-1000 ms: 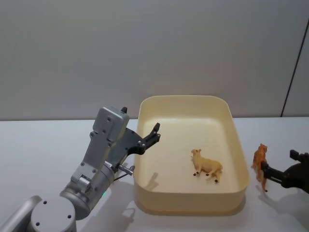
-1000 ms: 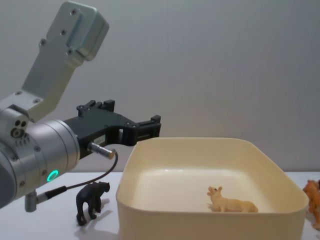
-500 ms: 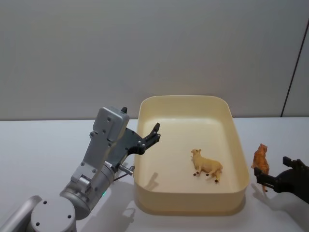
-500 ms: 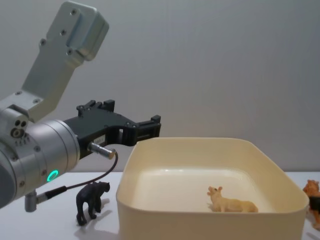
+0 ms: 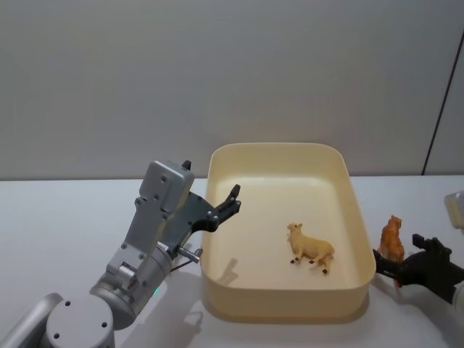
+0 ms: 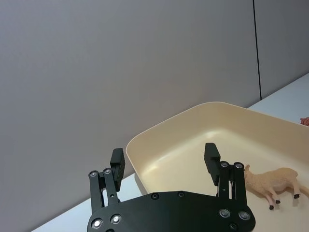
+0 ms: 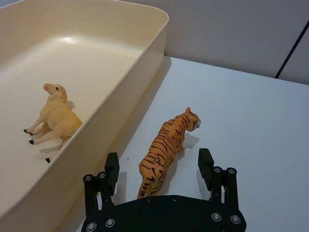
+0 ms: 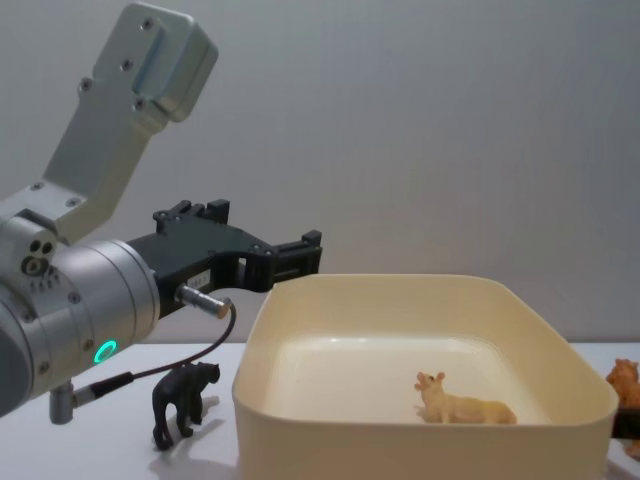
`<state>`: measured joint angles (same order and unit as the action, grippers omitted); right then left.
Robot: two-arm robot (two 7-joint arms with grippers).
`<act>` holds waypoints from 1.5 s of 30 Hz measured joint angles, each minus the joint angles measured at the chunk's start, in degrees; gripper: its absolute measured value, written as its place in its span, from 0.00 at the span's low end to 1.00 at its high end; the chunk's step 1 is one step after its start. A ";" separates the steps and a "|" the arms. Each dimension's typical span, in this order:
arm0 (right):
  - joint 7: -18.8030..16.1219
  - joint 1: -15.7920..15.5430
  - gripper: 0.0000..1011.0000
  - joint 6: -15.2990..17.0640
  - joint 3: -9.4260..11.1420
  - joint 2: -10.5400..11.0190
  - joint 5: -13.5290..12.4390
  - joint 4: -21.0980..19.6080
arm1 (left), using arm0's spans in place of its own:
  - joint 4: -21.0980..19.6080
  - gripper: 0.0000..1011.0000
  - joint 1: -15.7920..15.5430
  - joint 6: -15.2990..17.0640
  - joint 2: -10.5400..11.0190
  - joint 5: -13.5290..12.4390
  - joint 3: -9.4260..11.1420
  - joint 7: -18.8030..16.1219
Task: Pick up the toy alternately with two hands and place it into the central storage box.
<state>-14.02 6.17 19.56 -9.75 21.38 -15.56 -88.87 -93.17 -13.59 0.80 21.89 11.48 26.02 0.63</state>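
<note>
While the right hand (image 7: 158, 155) gapes behind it, tiger (image 7: 170, 139) (upright) faces away

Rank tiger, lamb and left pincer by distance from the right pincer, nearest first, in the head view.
1. Tiger, between the right pincer's fingers, outside the box.
2. Lamb, inside the box.
3. Left pincer, by the box's left rim.

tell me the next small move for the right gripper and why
Probably shut the right gripper on the tiger: its open fingers flank the tiger's hindquarters, and the toy stands on the table beside the storage box, not yet inside.
</note>
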 joint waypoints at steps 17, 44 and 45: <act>0.25 2.04 0.58 -0.53 -0.99 -1.46 1.82 2.81 | 0.00 0.99 0.00 0.00 0.00 0.00 0.00 0.00; 3.02 1.59 0.30 -6.28 -0.44 -1.69 0.61 0.11 | 0.00 0.99 0.00 0.00 0.00 0.00 0.00 0.00; 3.07 1.63 0.30 -6.62 -0.41 -1.73 0.51 -0.11 | 0.00 0.99 0.00 0.00 0.00 0.00 0.00 0.00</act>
<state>-10.96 7.80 12.94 -10.16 19.65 -15.06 -88.99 -93.18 -13.59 0.80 21.90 11.48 26.02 0.62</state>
